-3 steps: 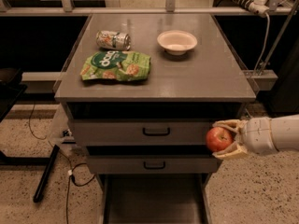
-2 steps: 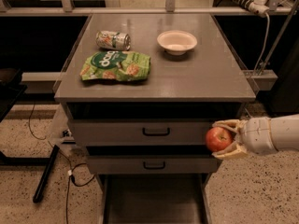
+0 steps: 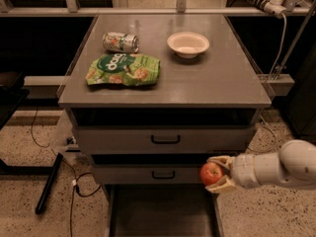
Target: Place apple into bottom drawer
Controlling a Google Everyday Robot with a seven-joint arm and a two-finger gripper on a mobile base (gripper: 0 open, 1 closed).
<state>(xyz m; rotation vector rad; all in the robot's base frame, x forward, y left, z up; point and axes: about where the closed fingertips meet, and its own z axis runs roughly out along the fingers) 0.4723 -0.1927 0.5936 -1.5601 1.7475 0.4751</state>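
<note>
The red apple (image 3: pixel 211 173) is held in my gripper (image 3: pixel 219 174), which reaches in from the right on a white arm. The apple hangs in front of the right end of the middle drawer, just above the right side wall of the bottom drawer (image 3: pixel 163 211). The bottom drawer is pulled out, a grey flat-floored tray at the foot of the cabinet, and nothing shows in the part I can see. The gripper's fingers (image 3: pixel 220 160) close above and below the apple.
On the cabinet top (image 3: pixel 207 83) lie a green snack bag (image 3: pixel 123 69), a tipped can (image 3: pixel 120 42) and a white bowl (image 3: pixel 188 44). Two shut grey drawers with black handles (image 3: pixel 165 139) sit above the open one. Cables and a black leg (image 3: pixel 48 181) lie on the floor at left.
The gripper with the apple has moved down and slightly left, from beside the cabinet's right edge to the level of the second drawer. Nothing else has moved.
</note>
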